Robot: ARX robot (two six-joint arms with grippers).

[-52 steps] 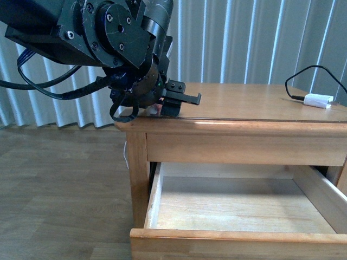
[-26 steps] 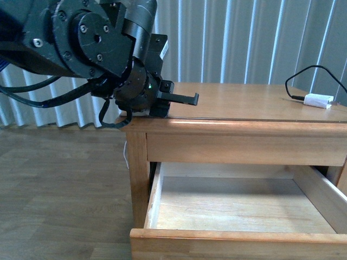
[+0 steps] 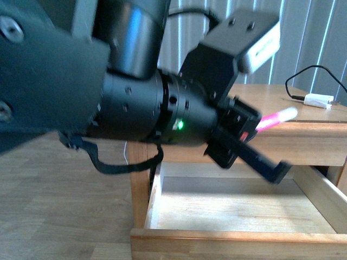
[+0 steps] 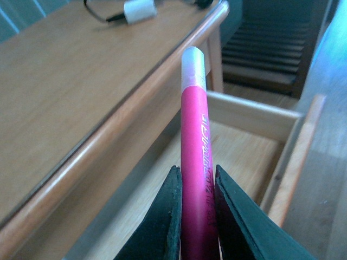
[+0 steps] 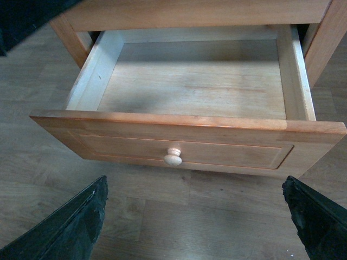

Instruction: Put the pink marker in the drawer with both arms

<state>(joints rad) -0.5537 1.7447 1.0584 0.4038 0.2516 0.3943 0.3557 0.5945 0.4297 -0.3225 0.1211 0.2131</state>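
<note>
My left gripper [image 3: 256, 142] is shut on the pink marker [image 3: 274, 118] and holds it in the air over the open drawer [image 3: 238, 236], just in front of the nightstand's top edge. In the left wrist view the marker [image 4: 194, 135] stands between the two black fingers [image 4: 165, 216], whitish cap pointing away, with the drawer's pale side wall [image 4: 255, 114] beyond it. My right gripper [image 5: 198, 216] is open wide and empty, above the floor in front of the drawer front [image 5: 227, 151] and its round knob [image 5: 173, 157]. Nothing lies in the drawer.
A white plug with a black cable [image 3: 317, 101] lies at the far right of the nightstand top [image 3: 271, 95]; it also shows in the left wrist view [image 4: 138, 10]. Vertical blinds hang behind. Wood floor [image 3: 65, 195] lies left of the nightstand.
My left arm has left the nightstand's left corner and swung right and toward the camera. It now carries the pink marker over the open drawer.
</note>
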